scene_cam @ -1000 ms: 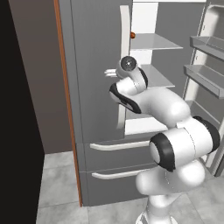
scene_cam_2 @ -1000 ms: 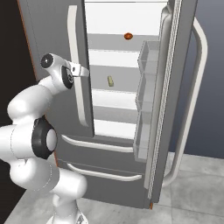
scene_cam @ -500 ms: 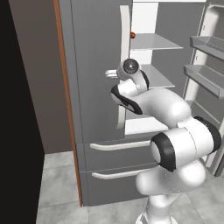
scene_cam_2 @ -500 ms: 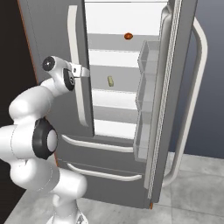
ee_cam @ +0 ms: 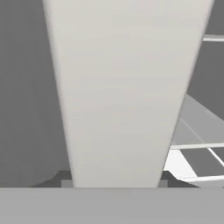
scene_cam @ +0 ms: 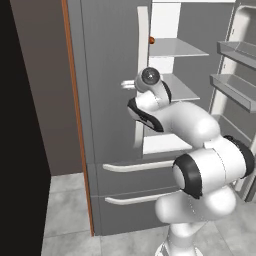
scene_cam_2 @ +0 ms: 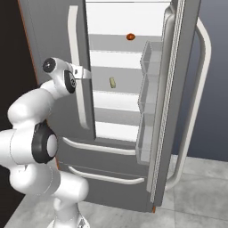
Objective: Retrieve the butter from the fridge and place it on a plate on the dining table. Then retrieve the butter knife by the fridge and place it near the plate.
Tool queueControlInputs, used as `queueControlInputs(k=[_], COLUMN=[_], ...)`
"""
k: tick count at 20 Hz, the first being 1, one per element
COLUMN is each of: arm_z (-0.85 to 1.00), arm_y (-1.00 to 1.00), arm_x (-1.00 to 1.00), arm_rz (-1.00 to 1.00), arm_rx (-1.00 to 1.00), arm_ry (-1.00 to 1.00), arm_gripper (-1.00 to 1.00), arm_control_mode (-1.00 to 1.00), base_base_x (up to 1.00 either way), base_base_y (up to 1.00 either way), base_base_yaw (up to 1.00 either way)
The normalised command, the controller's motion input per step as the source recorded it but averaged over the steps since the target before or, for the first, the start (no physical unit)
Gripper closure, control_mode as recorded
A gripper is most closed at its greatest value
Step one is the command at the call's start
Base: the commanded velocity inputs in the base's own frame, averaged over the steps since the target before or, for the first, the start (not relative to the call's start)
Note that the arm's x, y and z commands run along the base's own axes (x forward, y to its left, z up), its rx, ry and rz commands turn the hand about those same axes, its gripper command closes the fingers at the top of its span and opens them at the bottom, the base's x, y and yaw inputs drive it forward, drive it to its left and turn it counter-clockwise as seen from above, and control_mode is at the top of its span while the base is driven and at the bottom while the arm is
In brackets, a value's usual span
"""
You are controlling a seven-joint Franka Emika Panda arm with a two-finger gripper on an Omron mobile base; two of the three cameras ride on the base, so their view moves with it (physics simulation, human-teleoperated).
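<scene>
Butter [scene_cam_2: 112,82] sits on a middle glass shelf [scene_cam_2: 116,86] inside the fridge [scene_cam_2: 53,53], long axis roughly upright in the right base view, well right of the gripper [scene_cam_2: 84,74] and deeper in. Left door handle [scene_cam: 142,75] runs vertically straight through the fingers, so they straddle it; firm clamp or not, cannot tell. Left door is shut and flanks the opening; right door [scene_cam_2: 171,89] hangs open. Reddish-brown round item [scene_cam_2: 130,36] sits one shelf higher.

Inside the tall dark grey fridge [scene_cam_2: 53,26], a white glass shelf [scene_cam_2: 120,87] carries the small pale yellow-tan butter stick [scene_cam_2: 112,82]; the shelf above [scene_cam_2: 111,43] holds a small reddish-brown round item [scene_cam_2: 130,37].
</scene>
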Motion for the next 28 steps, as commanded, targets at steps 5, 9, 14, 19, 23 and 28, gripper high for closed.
queueControlInputs(k=[5, 9, 14, 19, 23, 28], arm_z=[0.00, -0.08, -0.12, -0.08, -0.12, -0.19], arm_y=[0.33, 0.75, 0.73, 0.59, 0.68, 0.83], arm_x=[-0.52, -0.58, -0.74, -0.80, -0.84, -0.72], arm_rz=[-0.06, -0.16, -0.18, -0.21, -0.24, -0.27], arm_rx=[0.00, 0.00, -0.03, -0.03, -0.02, -0.02], arm_ry=[0.00, 0.07, 0.13, 0.12, 0.09, 0.08], arm_gripper=[1.00, 1.00, 1.00, 1.00, 1.00, 1.00], arm_control_mode=[-1.00, -1.00, -1.00, -1.00, -1.00, -1.00], base_base_x=[0.00, 0.00, 0.00, 0.00, 0.00, 0.00], base_base_y=[0.00, 0.00, 0.00, 0.00, 0.00, 0.00], base_base_yaw=[0.00, 0.00, 0.00, 0.00, 0.00, 0.00])
